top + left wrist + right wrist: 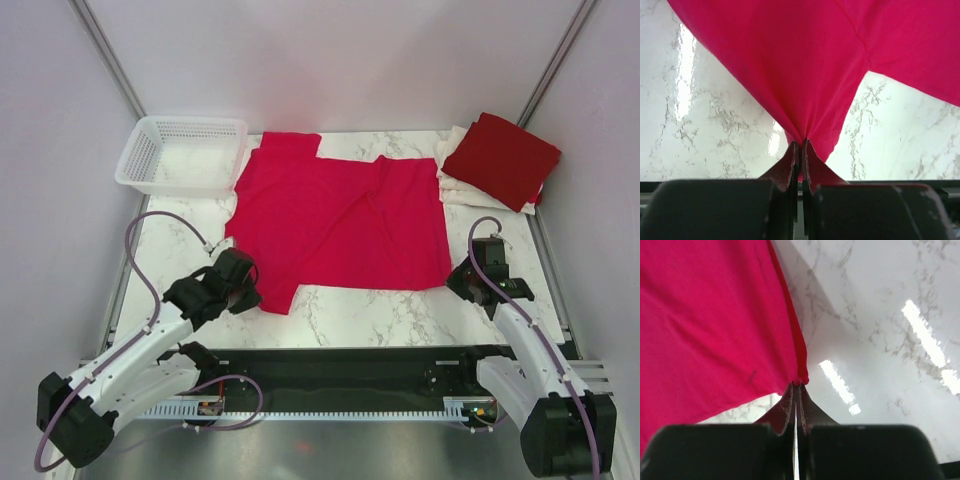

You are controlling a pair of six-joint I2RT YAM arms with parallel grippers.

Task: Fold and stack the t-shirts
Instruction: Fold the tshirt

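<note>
A bright crimson t-shirt [340, 220] lies spread across the middle of the marble table. My left gripper [250, 292] is shut on its near left corner; the left wrist view shows the cloth [805, 75] pinched at the tips of my left gripper [801, 142]. My right gripper [458, 276] is shut on the near right corner, and the right wrist view shows the hem [801, 371] caught at its tips [798, 385]. A folded darker red t-shirt [502, 158] lies on top of folded white t-shirts [455, 188] at the back right.
A white plastic mesh basket [182, 152] stands at the back left, touching the crimson shirt's far left edge. Bare marble [380, 315] runs along the near edge in front of the shirt. Grey walls and metal posts enclose the table.
</note>
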